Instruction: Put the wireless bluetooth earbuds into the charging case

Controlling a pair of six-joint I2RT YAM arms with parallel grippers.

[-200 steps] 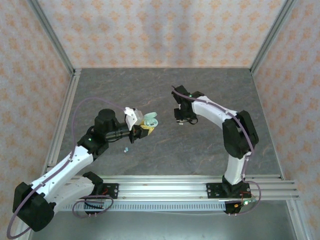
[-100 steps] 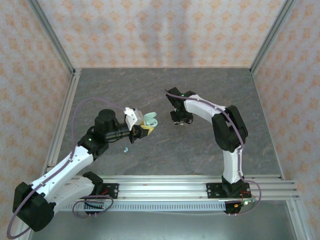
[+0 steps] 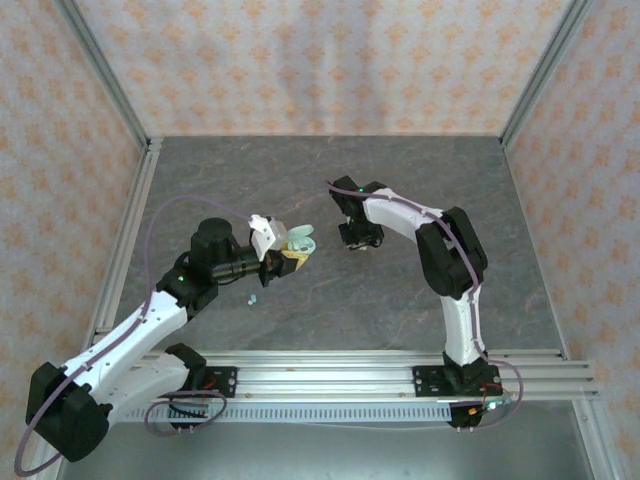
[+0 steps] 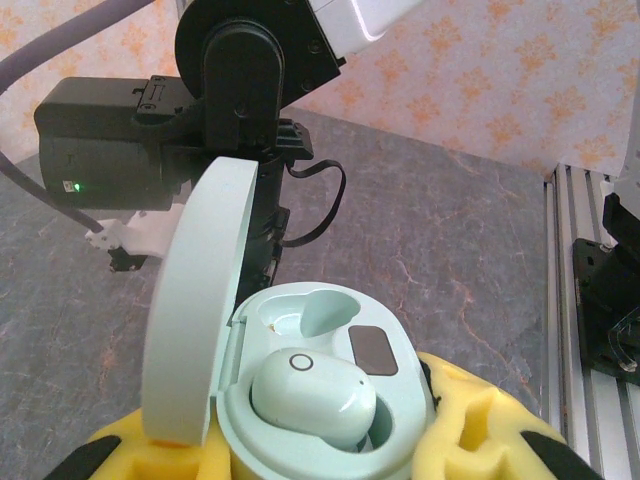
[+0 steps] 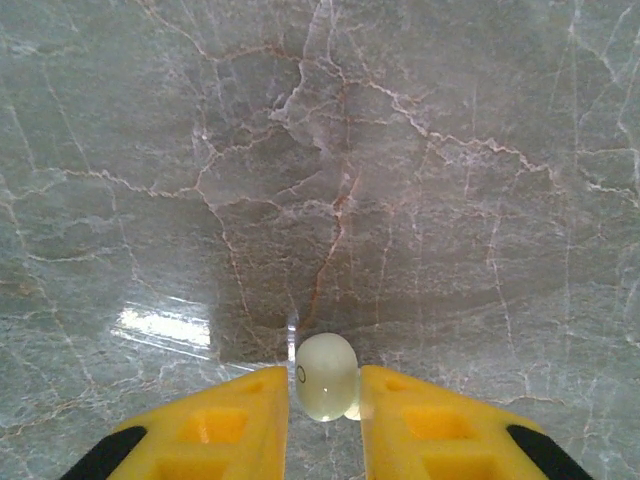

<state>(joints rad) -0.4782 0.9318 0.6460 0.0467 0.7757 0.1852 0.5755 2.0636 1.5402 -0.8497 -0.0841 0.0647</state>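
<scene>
A pale mint earbud [image 5: 326, 376] sits between the right jaws, whose yellow pads [image 5: 240, 420] are closing in on its two sides with little more than the bud's width between them. A small ring mark on the bud faces the left pad. Beyond it is bare grey marbled tabletop [image 5: 330, 150]; how high above the surface the bud is, if at all, cannot be told.

A second mint earbud [image 4: 312, 400], also bearing a small ring mark, lies seated in the near well of the charging case [image 4: 330, 460]. The far well [image 4: 305, 312] is empty, and a dark rectangular patch [image 4: 372, 350] sits beside it on the inner deck. The case lid [image 4: 195, 320] stands swung open, nearly upright on the left side in the left wrist view.

The left jaws are clamped on that case, the yellow pads [image 4: 470, 430] hugging its lower body from both sides.

From above, the open charging case [image 3: 300, 240] is held off the tabletop near the middle of the work area, and the right jaws are just to its right, apart from it. Tiny light blue earbuds [image 3: 252, 298] lie on the tabletop beneath the left arm [image 3: 170, 300], near its wrist; they are too small to make out in detail.
</scene>
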